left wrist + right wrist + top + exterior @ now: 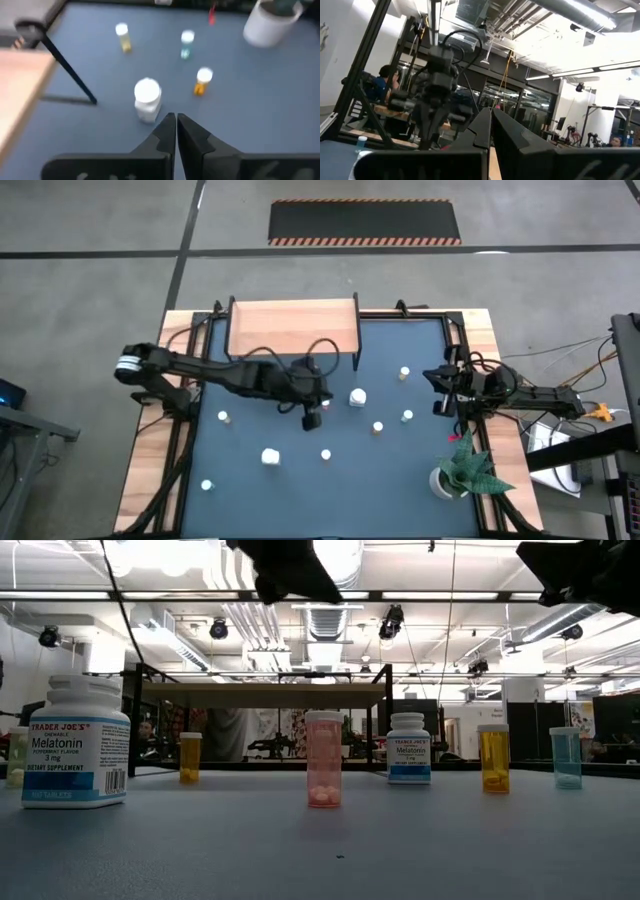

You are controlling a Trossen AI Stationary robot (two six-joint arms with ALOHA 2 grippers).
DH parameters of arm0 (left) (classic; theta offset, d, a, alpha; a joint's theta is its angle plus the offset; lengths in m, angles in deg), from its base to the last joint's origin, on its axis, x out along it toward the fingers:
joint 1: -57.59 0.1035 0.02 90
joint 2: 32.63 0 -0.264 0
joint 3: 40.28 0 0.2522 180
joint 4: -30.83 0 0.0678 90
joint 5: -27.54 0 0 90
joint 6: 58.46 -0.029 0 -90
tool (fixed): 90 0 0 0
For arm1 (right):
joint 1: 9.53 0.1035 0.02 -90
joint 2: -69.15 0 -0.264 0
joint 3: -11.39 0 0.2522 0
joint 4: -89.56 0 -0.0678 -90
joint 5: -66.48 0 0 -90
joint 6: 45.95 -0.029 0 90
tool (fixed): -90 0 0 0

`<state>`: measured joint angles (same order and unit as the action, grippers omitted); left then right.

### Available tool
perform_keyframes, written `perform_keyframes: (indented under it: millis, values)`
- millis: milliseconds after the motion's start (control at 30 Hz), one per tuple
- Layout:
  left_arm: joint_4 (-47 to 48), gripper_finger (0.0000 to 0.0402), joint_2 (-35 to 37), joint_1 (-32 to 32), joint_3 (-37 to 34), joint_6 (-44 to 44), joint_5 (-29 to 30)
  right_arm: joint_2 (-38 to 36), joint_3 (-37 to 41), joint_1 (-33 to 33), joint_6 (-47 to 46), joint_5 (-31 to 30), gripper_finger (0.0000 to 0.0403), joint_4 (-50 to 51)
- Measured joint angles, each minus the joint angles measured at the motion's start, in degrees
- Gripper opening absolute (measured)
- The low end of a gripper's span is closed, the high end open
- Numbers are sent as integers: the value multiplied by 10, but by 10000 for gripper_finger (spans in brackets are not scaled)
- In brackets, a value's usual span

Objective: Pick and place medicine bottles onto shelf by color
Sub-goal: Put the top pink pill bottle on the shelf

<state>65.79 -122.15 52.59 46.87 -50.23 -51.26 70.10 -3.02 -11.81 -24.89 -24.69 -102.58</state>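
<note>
Scattered across the dark blue mat of the desk, upright and well apart: small white-capped medicine bottles, orange, white and pale green, none yet lifted. Spaced so, presumably to leave room for fingers to come down around any one without knocking a neighbour

Standing at the far edge of the desk, toward the left corner: light wooden shelf on thin black legs, board bare, nothing sorted onto it so far

Reaching over the middle of the mat: left end effector, fingers pressed together, holding nothing, hanging above the surface near the larger white round-capped bottle. Aimed that way, likely lining up a first pick; fingers must part before any descent

Parked at the right edge of the desk: right end effector, fingers likewise together and empty, pointed across toward the other arm, apparently waiting clear of the work

Off in the near right corner: white pot with green spiky plant, no part of the sorting, only something to steer around
</note>
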Motion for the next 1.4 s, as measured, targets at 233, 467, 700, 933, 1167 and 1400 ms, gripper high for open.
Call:
perform_keyframes:
  millis: [233, 467, 700, 933, 1167, 1400]
  values:
    - [25, 68, -46, 1, -16, 2, 1, 0, 0, 0, 0, -1, 9, 5]
    - [22, 192, -95, 1, -18, -2, 59, 1, 0, 0, 0, -1, 9, 8]
    - [9, 241, -133, 6, -19, -27, 73, 3, 0, 0, 0, -3, 9, 17]
    - [3, 241, -144, 22, -24, -26, 47, 3, 0, 0, 0, -3, 9, 19]
    - [3, 241, -142, 24, -29, -11, 36, 3, 0, 0, 0, -4, 9, 21]
    - [3, 241, -149, 24, -30, -10, 23, 3, 0, 0, 0, -4, 9, 21]
